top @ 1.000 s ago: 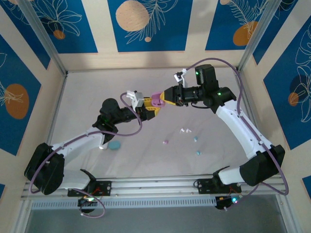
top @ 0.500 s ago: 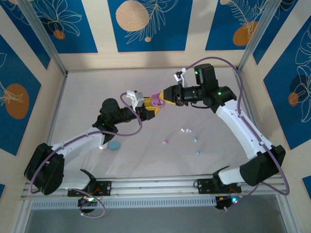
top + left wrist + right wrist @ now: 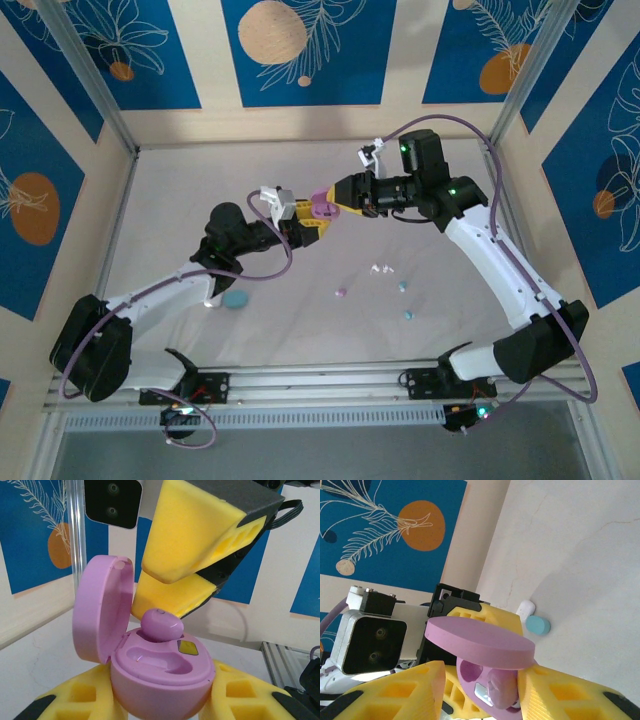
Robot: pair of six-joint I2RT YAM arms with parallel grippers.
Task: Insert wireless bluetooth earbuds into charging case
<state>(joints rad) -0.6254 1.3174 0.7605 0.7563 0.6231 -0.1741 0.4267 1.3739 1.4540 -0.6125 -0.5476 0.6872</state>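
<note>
My left gripper is shut on the base of an open pink charging case, whose lid stands up on the left. One pink earbud sits in the far slot, standing a little proud; the near slot is bare. My right gripper hovers right over the case, its yellow fingers just above the bud. In the right wrist view its jaws stand apart around the earbud: the right pad is at the bud, the left pad is off it.
Loose earbuds lie on the white table: a pink one, a white pair and two teal ones. A teal case and a white case rest near the left arm.
The right gripper's jaws have spread apart, releasing the pink earbud into the case's far slot. Both arms have stayed almost where they were.
</note>
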